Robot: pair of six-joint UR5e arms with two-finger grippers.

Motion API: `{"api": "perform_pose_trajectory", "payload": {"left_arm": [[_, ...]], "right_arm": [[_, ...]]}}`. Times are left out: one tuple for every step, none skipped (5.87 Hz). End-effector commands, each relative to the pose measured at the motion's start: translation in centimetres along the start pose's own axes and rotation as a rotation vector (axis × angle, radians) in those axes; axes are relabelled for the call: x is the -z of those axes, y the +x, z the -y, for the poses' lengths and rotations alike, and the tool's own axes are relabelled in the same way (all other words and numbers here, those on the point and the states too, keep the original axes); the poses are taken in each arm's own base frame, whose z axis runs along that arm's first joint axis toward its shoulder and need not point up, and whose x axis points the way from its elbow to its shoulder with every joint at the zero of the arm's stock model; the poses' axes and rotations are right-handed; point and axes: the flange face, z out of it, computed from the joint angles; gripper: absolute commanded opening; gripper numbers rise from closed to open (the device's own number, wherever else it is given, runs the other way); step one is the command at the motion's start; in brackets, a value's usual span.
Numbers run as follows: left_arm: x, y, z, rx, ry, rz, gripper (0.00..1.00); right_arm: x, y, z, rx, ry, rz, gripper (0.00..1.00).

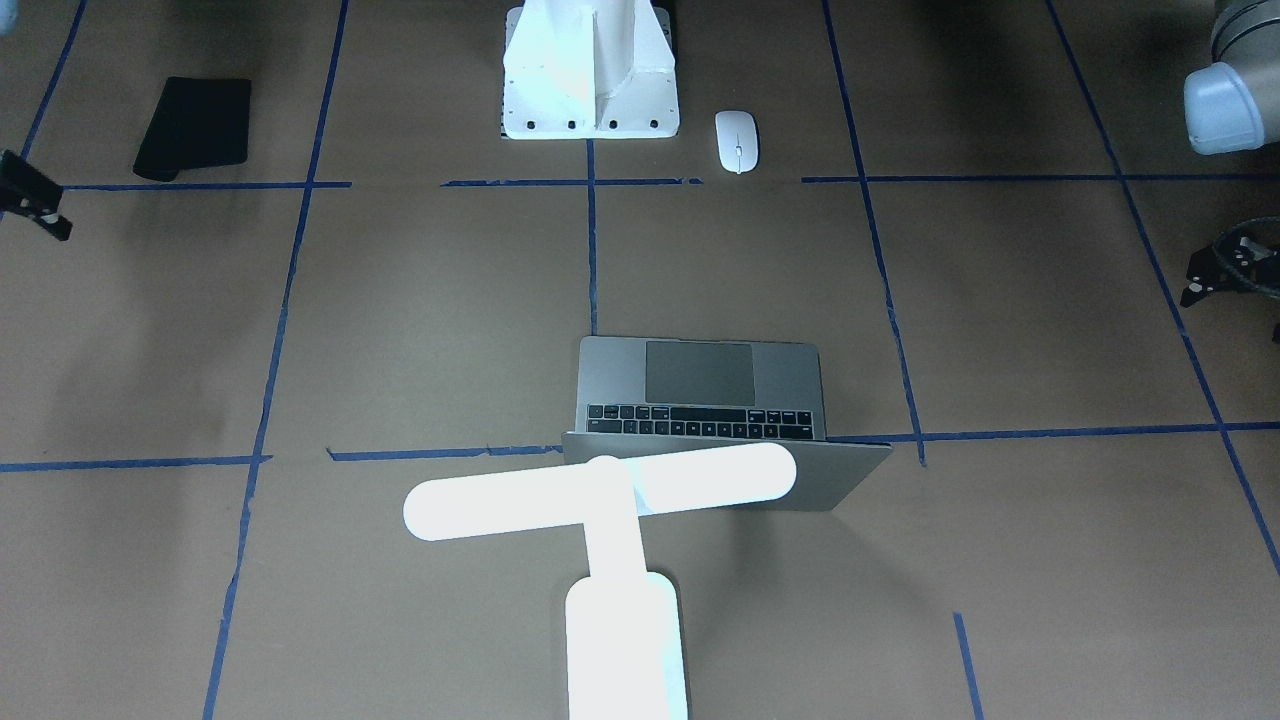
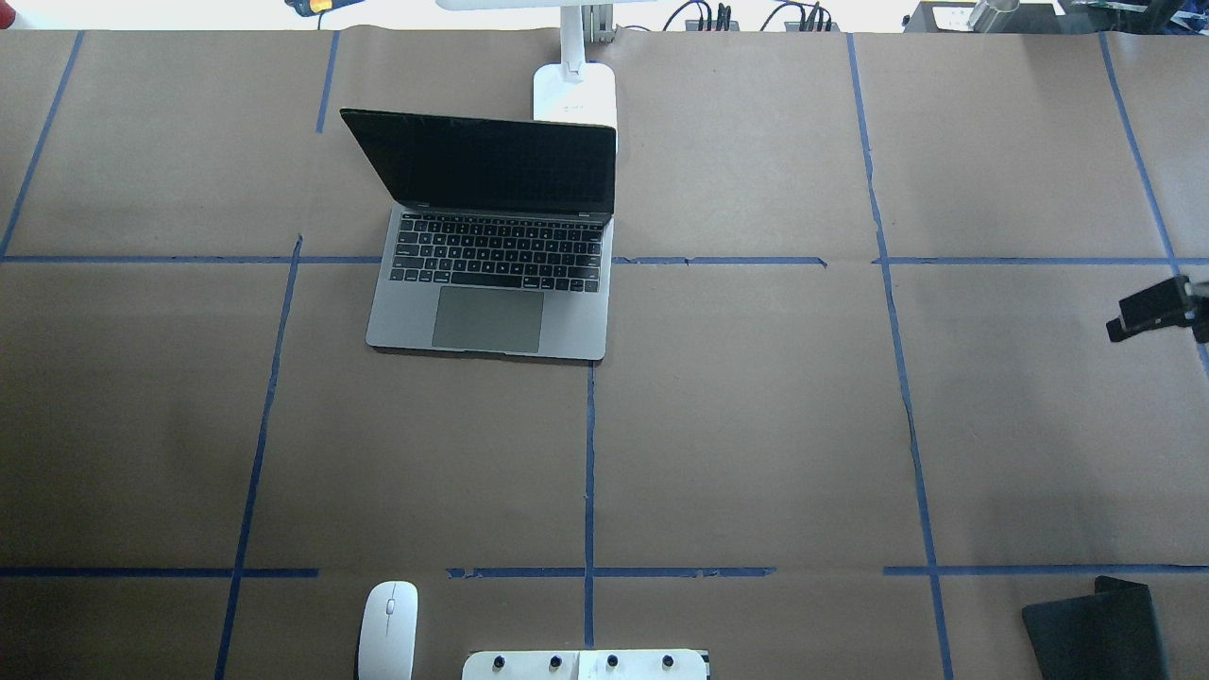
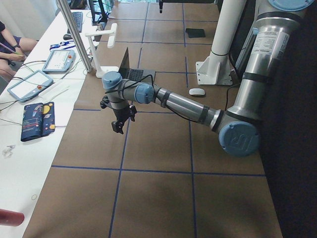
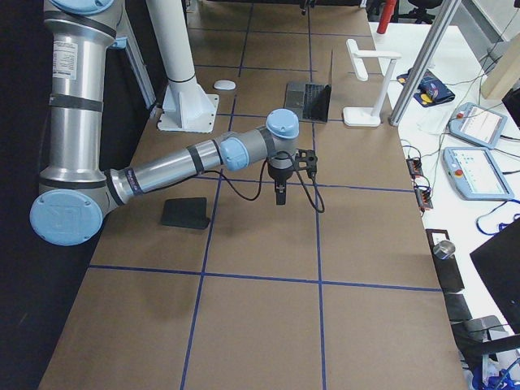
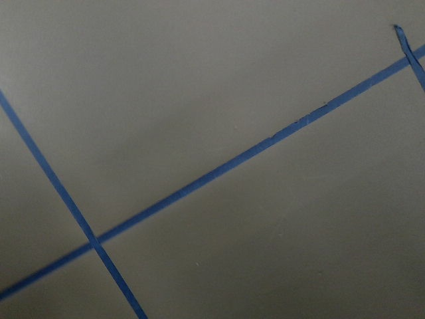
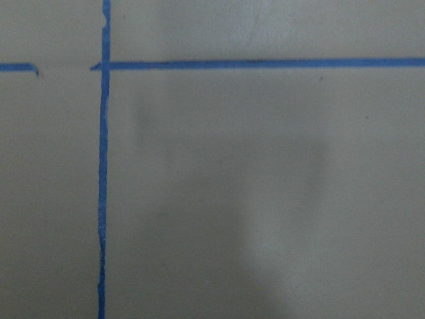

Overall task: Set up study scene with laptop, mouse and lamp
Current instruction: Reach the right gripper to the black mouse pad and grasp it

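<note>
The laptop stands open on the brown-paper table, a little to the robot's left of the centre line and on the far half. Its keyboard and trackpad face the robot and its screen is dark. Just behind the lid stands the lamp – unlit, with its long bar running across above the lid's top edge. Its base shows past the screen's right corner; whether base and lid touch cannot be told.

The mouse lies flat near the robot, just beside the white pedestal on the left-arm side and well apart from the laptop. A black mat lies on the other side of the pedestal, toward the table's right end.

Blue tape lines divide the paper into squares. The left gripper hangs above bare paper toward the table's left end, away from all three things, carrying nothing. The right gripper hangs the same way over the right end, near the mat but apart from it. Both grippers' fingers are spread, and both wrist views show only paper and tape.
</note>
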Motion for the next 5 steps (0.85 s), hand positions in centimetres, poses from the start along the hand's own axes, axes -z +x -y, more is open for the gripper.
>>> {"api": "perform_pose_trajectory", "payload": {"left_arm": [[0.7, -0.6, -0.6, 0.048, 0.019, -0.032, 1.0], [0.9, -0.5, -0.5, 0.046, 0.024, -0.031, 1.0], [1.3, -0.2, -0.5, 0.041, 0.032, -0.029, 1.0], [1.6, 0.2, -0.5, 0.036, 0.038, -0.028, 1.0], [1.6, 0.2, -0.5, 0.036, 0.038, -0.028, 1.0]], "right_arm": [[-2.4, 1.5, -7.3, -0.032, 0.03, 0.039, 1.0], [-3.8, 2.2, -10.5, -0.028, 0.028, 0.032, 1.0], [-5.1, 2.4, -13.7, -0.052, 0.03, 0.047, 1.0], [-8.1, 3.1, -16.1, -0.043, 0.02, 0.02, 1.0], [-10.4, 4.2, -17.8, -0.064, 0.023, 0.034, 1.0]]}}
